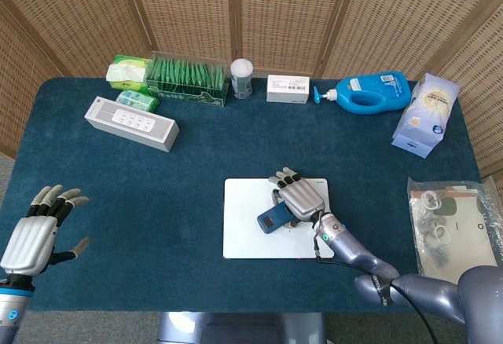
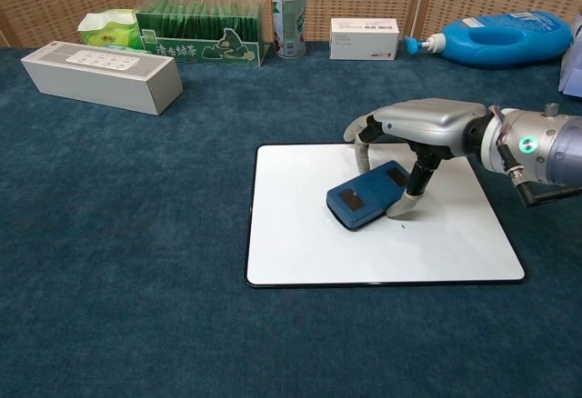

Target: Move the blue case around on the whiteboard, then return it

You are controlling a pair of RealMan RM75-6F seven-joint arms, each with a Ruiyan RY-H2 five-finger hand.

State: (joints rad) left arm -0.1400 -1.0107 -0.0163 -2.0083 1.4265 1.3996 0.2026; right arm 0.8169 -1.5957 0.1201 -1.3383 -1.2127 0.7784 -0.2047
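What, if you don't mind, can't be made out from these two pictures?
- Head view: the right hand covers part of the blue case, hiding the finger contact.
- Chest view: the left hand is out of frame.
- Both views: print on the white box is too small to read.

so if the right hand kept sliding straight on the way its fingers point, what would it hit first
Judging by the head view, the right hand points toward the table's far edge. Beyond the whiteboard the cloth looks bare until the green tea box, probably the first thing met, though the exact line is hard to judge.
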